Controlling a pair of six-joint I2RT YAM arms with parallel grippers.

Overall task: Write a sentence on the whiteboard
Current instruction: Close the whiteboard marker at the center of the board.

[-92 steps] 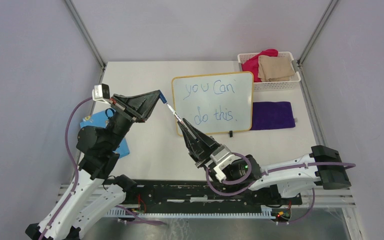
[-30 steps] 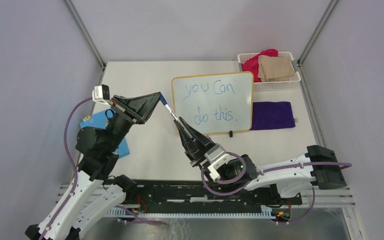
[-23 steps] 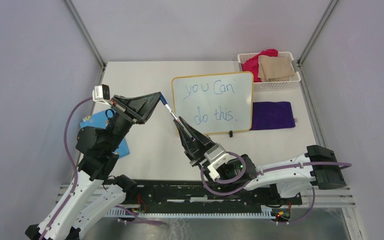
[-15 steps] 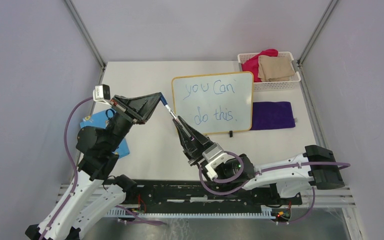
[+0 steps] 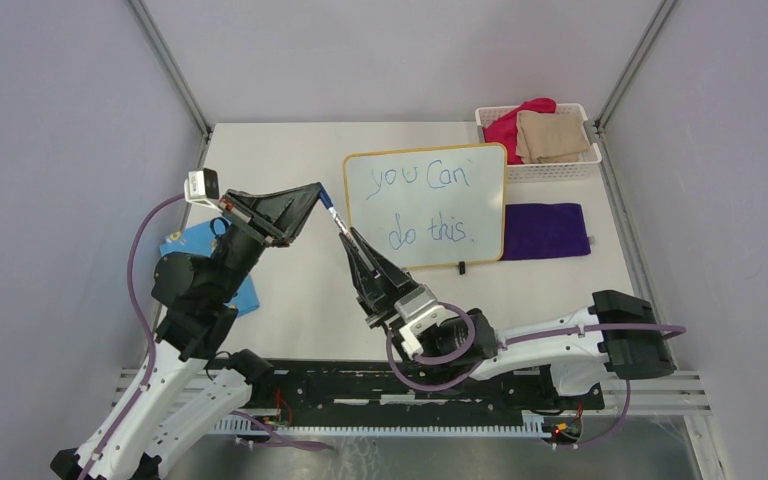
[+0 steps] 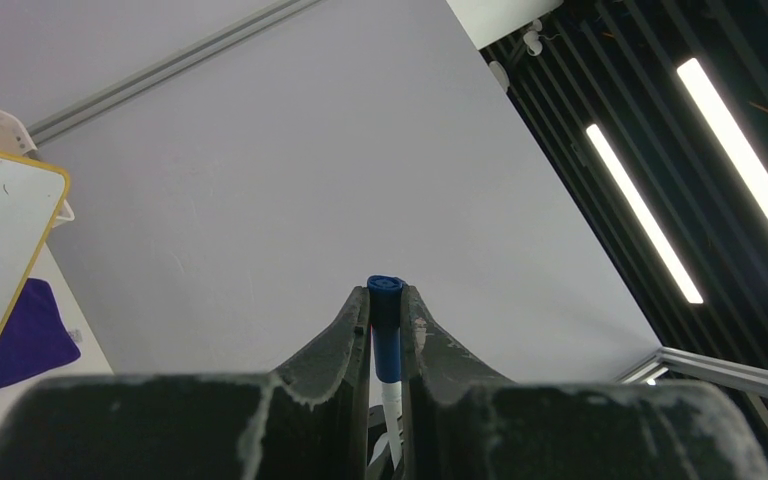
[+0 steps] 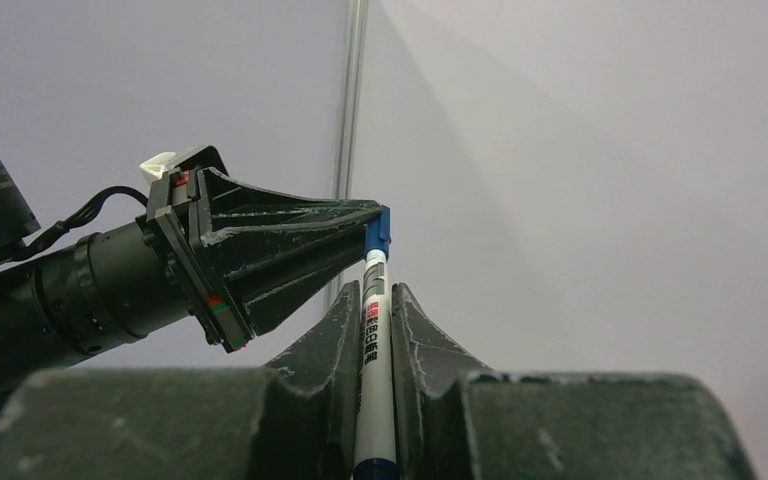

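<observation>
The whiteboard (image 5: 482, 195) is glossy white with a smooth yellow-orange rim, on a matt white table (image 5: 280, 165). The left gripper (image 5: 318, 189) and right gripper (image 7: 372, 296) look like matt black plastic, scuffed pale at the edges. The marker (image 7: 372, 345) has a smooth white plastic barrel and blue cap (image 7: 377, 233). The purple cloth (image 5: 545, 231) looks soft and napped, the basket (image 5: 550, 172) white plastic mesh

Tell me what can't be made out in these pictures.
- Marker label: right wrist view, print too small to read.
- Marker tip: every view, hidden inside the blue cap held by the left end effector.
- Whiteboard: left wrist view, cut off by the left edge; only one stroke shows.
- Blue card: top view, partly under the left arm.
</observation>
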